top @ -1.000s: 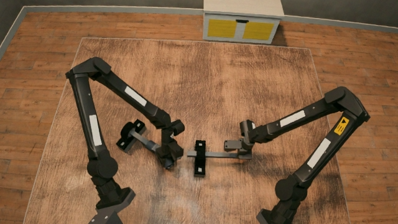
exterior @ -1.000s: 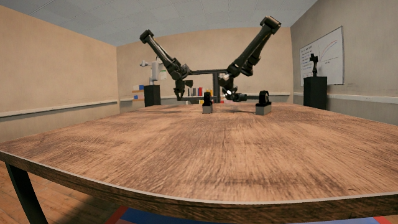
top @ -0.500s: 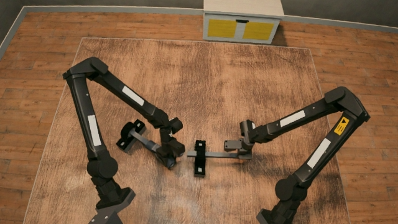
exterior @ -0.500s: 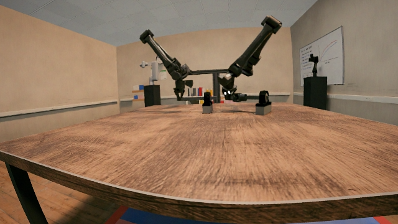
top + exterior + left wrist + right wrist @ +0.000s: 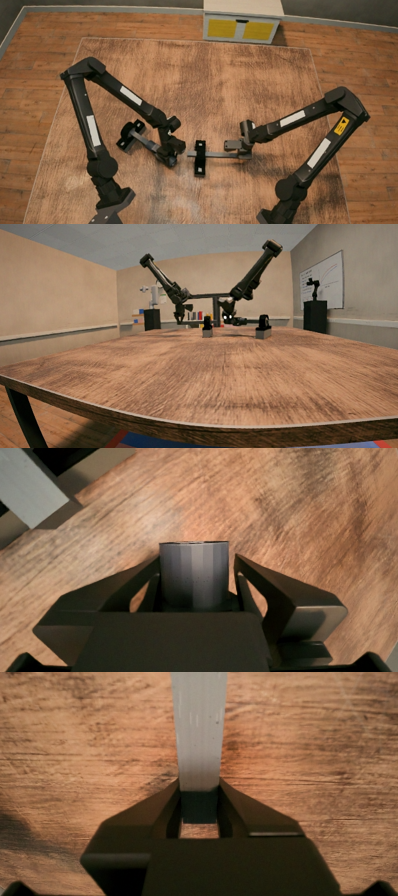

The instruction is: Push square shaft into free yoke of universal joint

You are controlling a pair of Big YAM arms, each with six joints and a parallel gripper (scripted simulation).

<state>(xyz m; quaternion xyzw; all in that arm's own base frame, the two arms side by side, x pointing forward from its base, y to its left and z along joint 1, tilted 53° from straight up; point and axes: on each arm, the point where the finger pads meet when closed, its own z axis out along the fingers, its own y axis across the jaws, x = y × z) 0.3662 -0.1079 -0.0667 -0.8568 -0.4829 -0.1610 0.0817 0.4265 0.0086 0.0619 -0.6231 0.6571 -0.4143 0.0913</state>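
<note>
The universal joint's fixed end sits in a black bearing block (image 5: 130, 135), and its grey shaft (image 5: 144, 142) runs diagonally to the free yoke (image 5: 170, 155). My left gripper (image 5: 169, 158) is shut on this yoke, which shows as a grey cylinder in the left wrist view (image 5: 194, 575). The grey square shaft (image 5: 217, 154) lies level through a black support block (image 5: 199, 158). My right gripper (image 5: 244, 154) is shut on the shaft's far end, as the right wrist view shows (image 5: 199, 747). The shaft's tip (image 5: 188, 153) stands a short gap from the yoke, outside it.
A white cabinet with yellow doors (image 5: 242, 29) stands beyond the table's far edge. The tip of the grey square shaft shows at the upper left of the left wrist view. In the exterior view both blocks (image 5: 207, 331) (image 5: 263, 330) sit far across the table.
</note>
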